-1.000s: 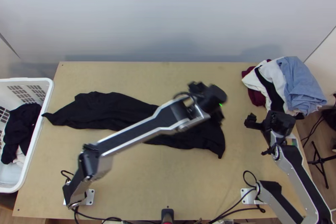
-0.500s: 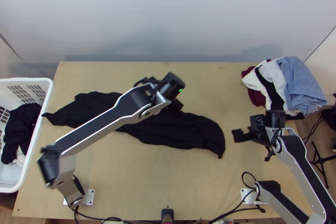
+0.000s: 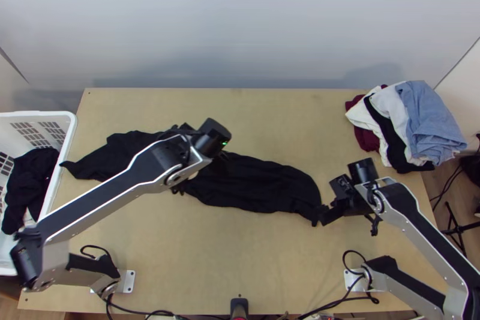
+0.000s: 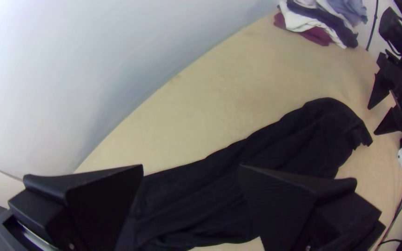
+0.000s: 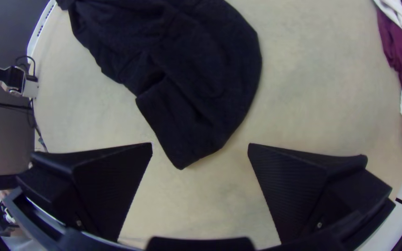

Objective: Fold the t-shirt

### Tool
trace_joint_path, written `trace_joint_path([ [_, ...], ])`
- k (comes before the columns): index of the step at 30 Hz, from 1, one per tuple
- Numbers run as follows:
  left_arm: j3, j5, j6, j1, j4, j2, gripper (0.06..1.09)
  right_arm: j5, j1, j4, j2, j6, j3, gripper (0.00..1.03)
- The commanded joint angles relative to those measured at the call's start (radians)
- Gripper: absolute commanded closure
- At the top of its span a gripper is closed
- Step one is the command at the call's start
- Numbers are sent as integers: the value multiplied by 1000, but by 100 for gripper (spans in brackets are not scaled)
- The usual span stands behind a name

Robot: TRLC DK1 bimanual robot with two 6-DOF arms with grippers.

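T-shirt (image 3: 264, 185) (just one, black) lies bunched near one basket (image 3: 70, 134).

The t-shirt (image 3: 264, 185) is solid black against a light tan surface (image 3: 240, 248). A white basket (image 3: 72, 125) with a grid pattern holds black cloth (image 3: 33, 176), while the piled clothes (image 3: 429, 116) are light blue, white, black and burgundy. The left arm (image 3: 108, 194) and right arm (image 3: 426, 236) pair silver with black.

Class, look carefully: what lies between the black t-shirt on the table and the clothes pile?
Only bare wooden table lies between the t-shirt and the pile; the right wrist view shows this stretch.
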Motion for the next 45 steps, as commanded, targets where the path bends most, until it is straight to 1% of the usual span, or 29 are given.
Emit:
trace_joint_path([
  [1,-62,-3,-5,27,3,-63,10,-8,93,-26,112,-10,3,7],
  [5,-66,-6,-6,38,3,-77,10,17,96,-23,149,-27,0,7],
  [12,-86,-6,-9,58,6,-95,10,58,106,-9,147,-25,-6,7],
  [15,-86,-6,-8,60,12,-95,10,115,129,-4,147,-25,-7,8],
  [16,-85,-6,-6,60,19,-94,10,132,135,5,147,-25,-9,10],
  [18,-85,-6,-5,63,26,-92,10,139,139,25,149,-22,-14,10],
  [20,-83,-7,-5,63,29,-89,10,145,159,34,155,-16,-14,10],
  [23,-85,-7,-5,66,32,-86,10,170,219,36,153,16,-14,10],
  [24,-85,-7,-6,69,32,-86,10,181,238,36,153,22,-14,13],
  [25,-85,-7,-6,72,32,-85,10,190,259,36,153,26,-15,21],
  [26,-86,-7,-6,77,35,-85,10,199,276,36,153,26,-14,31],
  [28,-86,-7,-8,87,39,-80,10,204,305,49,155,27,-14,56],
  [29,-86,-7,-9,93,39,-79,10,207,314,57,155,33,-15,66],
  [30,-88,-7,-11,100,40,-77,10,208,322,68,156,35,-18,74],
  [31,-89,-7,-11,104,42,-77,10,215,326,80,158,36,-20,78],
  [33,-89,-7,-8,112,43,-79,10,228,330,83,161,38,-18,79],
  [34,-91,-7,-6,115,43,-80,10,233,330,86,161,36,-18,83],
  [36,-92,-7,-3,120,43,-83,10,244,330,92,161,33,-17,99],
  [41,-129,-6,-1,126,43,-114,10,254,325,94,126,32,14,99],
  [45,-189,-6,0,126,40,-165,10,257,293,78,54,30,128,99],
])
